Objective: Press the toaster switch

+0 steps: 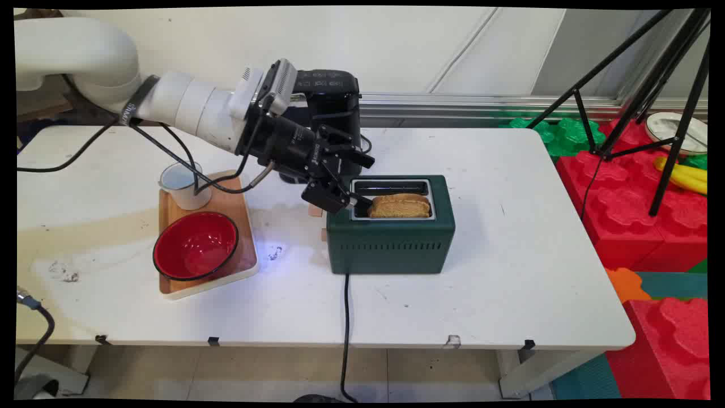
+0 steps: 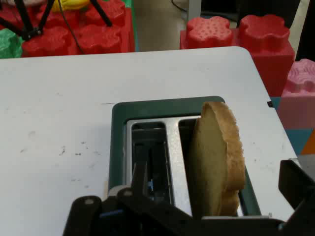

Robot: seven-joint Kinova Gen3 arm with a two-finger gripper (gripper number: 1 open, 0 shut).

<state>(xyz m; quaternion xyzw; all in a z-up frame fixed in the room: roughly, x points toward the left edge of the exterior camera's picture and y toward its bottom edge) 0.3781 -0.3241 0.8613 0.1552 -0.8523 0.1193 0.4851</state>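
White table (image 1: 498, 187), frame centre: green toaster (image 1: 391, 243), toast slice (image 1: 400, 206) upright in its near slot. Gripper (image 1: 345, 198) at toaster's left end; finger gap unclear. Red bowl (image 1: 195, 245) on board, left.

On the table stand one green toaster (image 1: 391, 243) with two slots, one slice of toast (image 1: 400, 206) in the near slot, one red bowl (image 1: 195, 246) and one white mug (image 1: 182, 185) on one wooden board (image 1: 244, 215), and one black appliance (image 1: 334, 107) behind
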